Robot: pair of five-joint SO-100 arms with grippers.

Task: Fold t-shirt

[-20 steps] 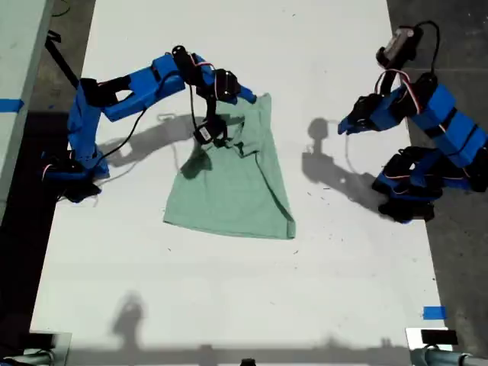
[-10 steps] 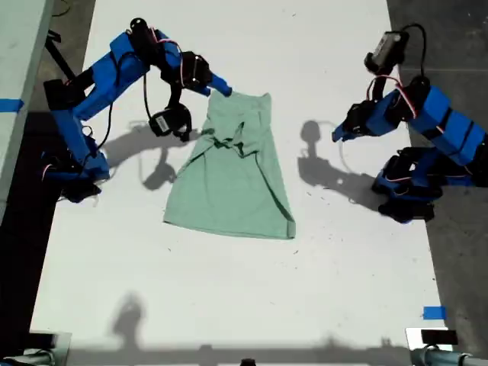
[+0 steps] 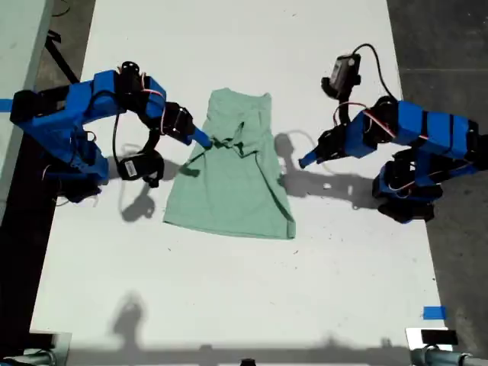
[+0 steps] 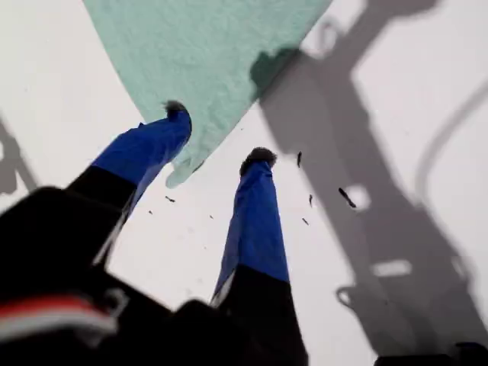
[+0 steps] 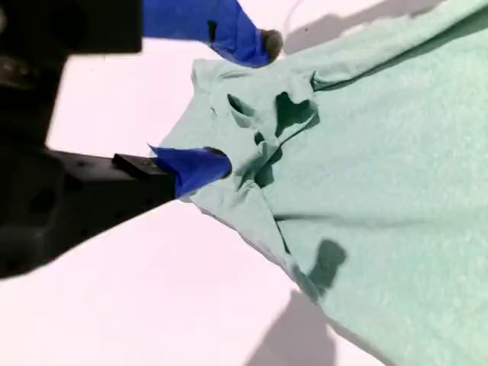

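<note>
The pale mint-green t-shirt [image 3: 229, 191] lies on the white table [image 3: 229, 305], narrowed lengthwise, with a bunch of wrinkles near its far end. My second gripper [image 3: 202, 139] is at the shirt's edge on the exterior view's left. It is open, and its fingers [image 5: 206, 164] hover well above the wrinkled fold [image 5: 259, 122]. My first gripper [image 3: 305, 160] reaches in from the exterior view's right and hangs open, apart from the shirt. Its wrist view shows a corner of the t-shirt [image 4: 206, 53] just by one fingertip [image 4: 177, 110]; nothing is held.
Dark floor borders the table on both sides of the exterior view. Blue tape marks sit at the exterior view's lower right [image 3: 433, 313] and far left [image 3: 9, 104]. Both arm bases [image 3: 72, 171] [image 3: 408, 194] stand at the table's side edges. Small dark specks [image 4: 345, 197] dot the table.
The arm on the exterior view's left swung from the shirt's far end down to its wrinkled side edge. The arm on the right stretched out toward the shirt. The shirt's far end now lies flatter.
</note>
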